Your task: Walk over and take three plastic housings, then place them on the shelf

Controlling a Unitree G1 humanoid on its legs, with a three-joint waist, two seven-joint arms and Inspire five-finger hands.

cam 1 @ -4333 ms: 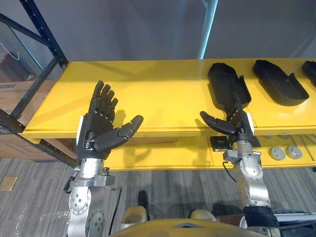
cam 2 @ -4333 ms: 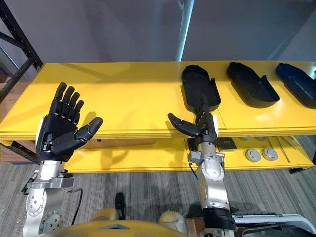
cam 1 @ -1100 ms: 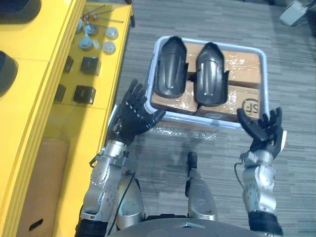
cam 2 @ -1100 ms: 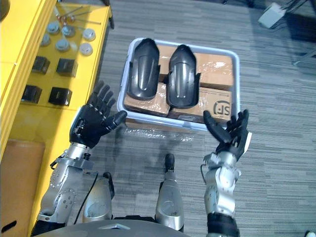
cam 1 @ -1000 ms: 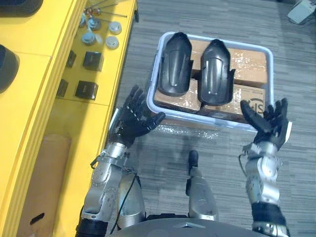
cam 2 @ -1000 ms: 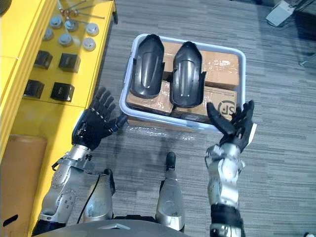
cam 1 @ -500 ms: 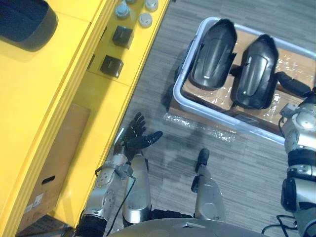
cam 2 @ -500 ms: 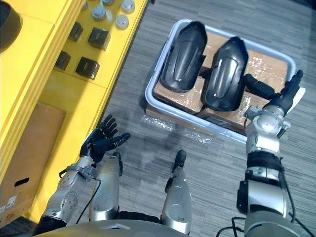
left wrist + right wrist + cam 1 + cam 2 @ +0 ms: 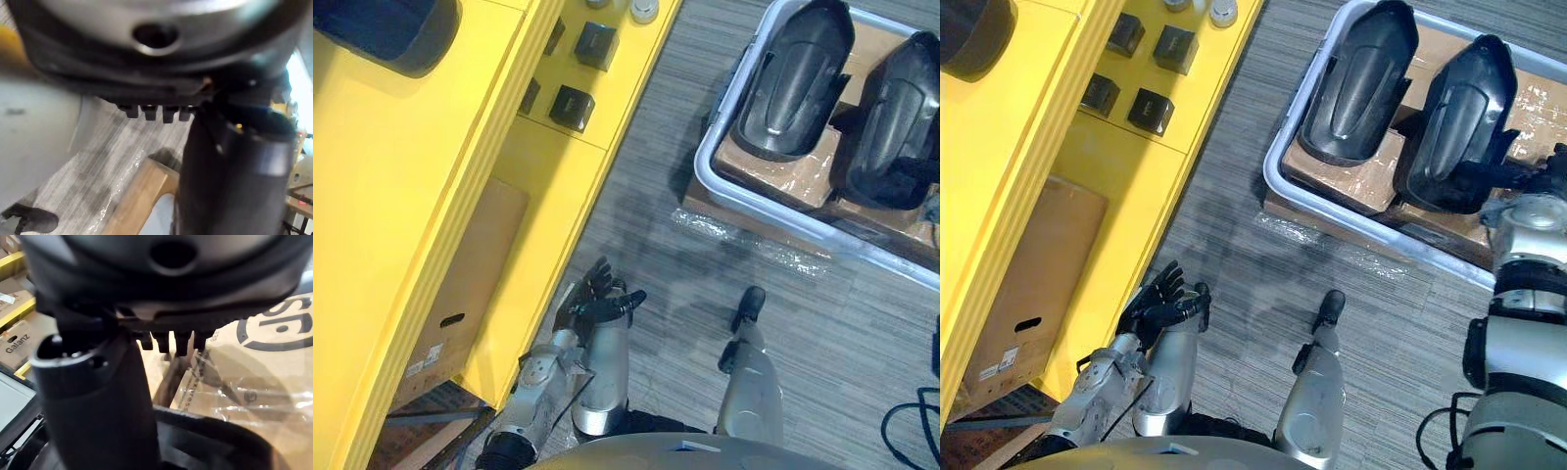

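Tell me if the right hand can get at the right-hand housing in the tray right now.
Probably yes: the right hand, fingers open, is at the near end of the right-hand housing, which lies in the tray with nothing over it.

The left hand [image 9: 597, 304] is hovering low beside the yellow shelf [image 9: 401, 196], its fingers [image 9: 600, 270] lying relaxed above the grey floor [image 9: 636, 225]. Two black plastic housings [image 9: 793, 78] [image 9: 899, 117] are resting side by side on cardboard boxes [image 9: 773, 176] in a pale bin [image 9: 705, 171], and a third housing [image 9: 396, 29] is sitting on the shelf's top.
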